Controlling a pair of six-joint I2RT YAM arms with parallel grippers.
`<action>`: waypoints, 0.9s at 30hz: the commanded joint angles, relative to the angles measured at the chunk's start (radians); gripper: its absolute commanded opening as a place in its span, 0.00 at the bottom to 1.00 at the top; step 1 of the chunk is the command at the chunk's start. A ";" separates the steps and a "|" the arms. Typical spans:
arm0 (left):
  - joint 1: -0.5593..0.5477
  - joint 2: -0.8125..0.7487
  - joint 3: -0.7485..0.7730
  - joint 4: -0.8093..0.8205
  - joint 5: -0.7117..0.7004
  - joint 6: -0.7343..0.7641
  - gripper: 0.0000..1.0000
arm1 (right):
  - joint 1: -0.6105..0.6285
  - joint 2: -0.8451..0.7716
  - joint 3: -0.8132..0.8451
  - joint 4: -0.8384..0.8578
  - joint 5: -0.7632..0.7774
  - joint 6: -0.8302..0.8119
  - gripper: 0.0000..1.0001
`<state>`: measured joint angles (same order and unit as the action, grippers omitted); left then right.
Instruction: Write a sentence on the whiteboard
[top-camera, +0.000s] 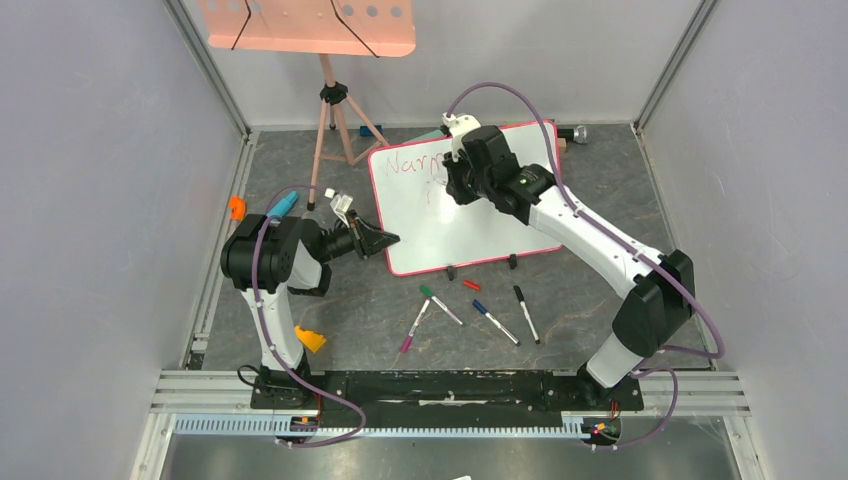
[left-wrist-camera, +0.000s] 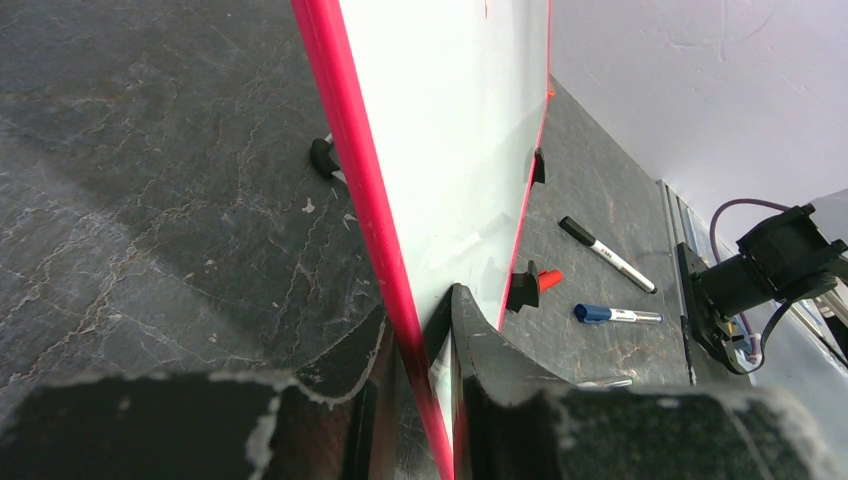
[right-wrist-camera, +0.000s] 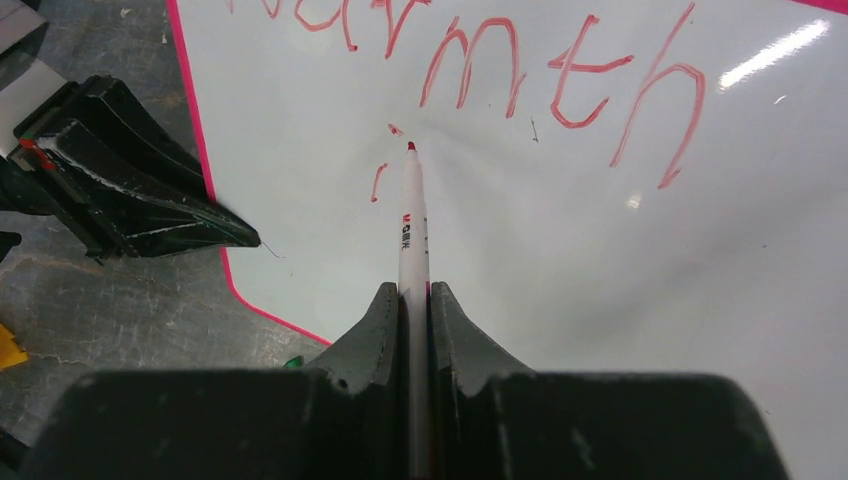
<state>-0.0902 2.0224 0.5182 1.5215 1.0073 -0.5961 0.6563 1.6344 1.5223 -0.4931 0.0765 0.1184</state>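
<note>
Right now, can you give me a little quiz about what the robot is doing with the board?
1. True or false: the right jaws are shut on a red marker.
2. Pick one: the left jaws grip A) the board's edge, B) a blue marker, C) the tripod.
3. Fill in: the finished word on the board reads ____.
Key: 1 true; 2 A; 3 Warmth.
</note>
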 joint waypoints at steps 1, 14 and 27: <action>0.018 0.027 0.015 0.035 -0.132 0.117 0.05 | -0.002 0.015 0.035 -0.021 0.029 -0.008 0.00; 0.020 0.028 0.015 0.036 -0.132 0.117 0.05 | -0.001 0.046 0.039 -0.015 0.007 -0.007 0.00; 0.019 0.027 0.017 0.035 -0.131 0.118 0.05 | -0.002 0.034 -0.035 -0.026 0.030 -0.002 0.00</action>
<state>-0.0902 2.0224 0.5182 1.5211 1.0058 -0.5961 0.6579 1.6859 1.5215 -0.5217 0.0883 0.1192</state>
